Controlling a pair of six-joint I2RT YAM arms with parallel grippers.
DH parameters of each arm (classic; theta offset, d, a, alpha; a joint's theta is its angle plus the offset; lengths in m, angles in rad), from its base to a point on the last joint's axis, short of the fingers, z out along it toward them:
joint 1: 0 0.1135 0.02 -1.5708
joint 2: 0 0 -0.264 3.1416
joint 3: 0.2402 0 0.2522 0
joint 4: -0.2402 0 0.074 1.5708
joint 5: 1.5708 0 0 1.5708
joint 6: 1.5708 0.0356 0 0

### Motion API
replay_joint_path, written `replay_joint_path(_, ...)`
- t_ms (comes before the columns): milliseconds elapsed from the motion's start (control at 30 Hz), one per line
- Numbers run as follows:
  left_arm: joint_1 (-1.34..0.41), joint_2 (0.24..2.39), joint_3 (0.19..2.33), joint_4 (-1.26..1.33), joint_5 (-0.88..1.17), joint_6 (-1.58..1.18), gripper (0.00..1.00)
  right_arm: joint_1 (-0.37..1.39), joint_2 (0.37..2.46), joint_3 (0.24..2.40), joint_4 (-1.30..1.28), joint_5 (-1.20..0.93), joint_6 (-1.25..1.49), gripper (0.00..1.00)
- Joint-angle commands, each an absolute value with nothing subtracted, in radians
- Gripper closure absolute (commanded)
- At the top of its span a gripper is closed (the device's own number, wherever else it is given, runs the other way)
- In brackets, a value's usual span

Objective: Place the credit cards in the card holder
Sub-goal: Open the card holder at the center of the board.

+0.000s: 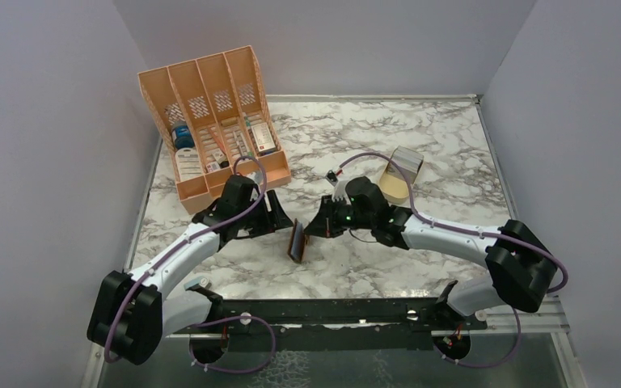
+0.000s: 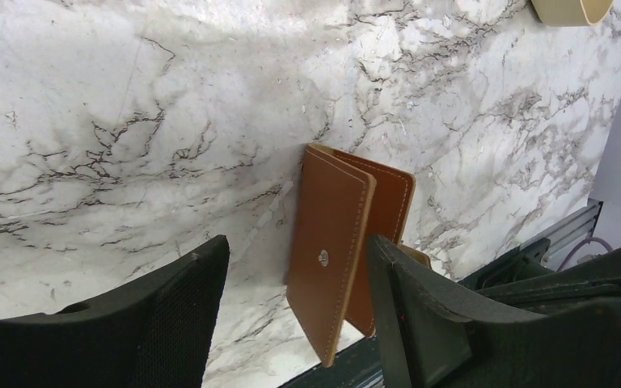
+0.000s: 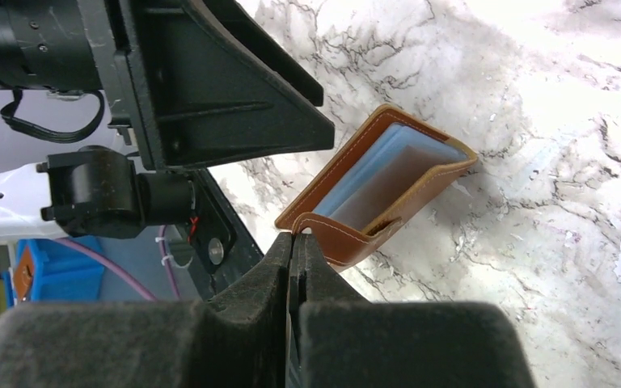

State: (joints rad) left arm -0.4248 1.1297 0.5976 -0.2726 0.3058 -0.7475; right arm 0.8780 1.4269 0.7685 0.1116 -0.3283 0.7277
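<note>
**Card holder stood on edge between both end effectors; credit cards not yet loaded**

The card holder [image 3: 380, 182] stands on its edge on the counter [image 1: 420, 129], part open, with its bluish sleeves [image 3: 388, 158] showing. The right end effector [image 3: 291, 242] is closed, and its tips appear to pinch the leather cover edge. The left end effector [image 2: 297, 246] is partly open and empty, with the holder in front of its gap. The credit cards [image 1: 408, 159] sit well apart on the wooden stand [image 1: 393, 187]. Expect a light holder with soft, flexing leather and slick, flimsy sleeves, so grip the stitched cover edges, not the plastic. The cards are thin, stiff and smooth; take each one by an edge.
</note>
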Motion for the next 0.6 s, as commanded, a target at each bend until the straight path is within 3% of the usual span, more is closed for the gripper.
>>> replay_joint_path(0, -0.419, 1.107, 0.62, -0.306, 0.268, -0.731, 0.35, 0.884, 1.423, 0.766, 0.033, -0.247, 0.696, 0.99)
replay_joint_path(233, -0.419, 1.144, 0.617, -0.276, 0.329, -0.704, 0.35, 0.885, 1.351, 0.684, -0.057, -0.127, 0.656, 0.99)
replay_joint_path(567, -0.417, 1.112, 0.696, -0.329, 0.299, -0.686, 0.33, 0.884, 1.329, 0.762, 0.016, -0.292, 0.693, 0.99)
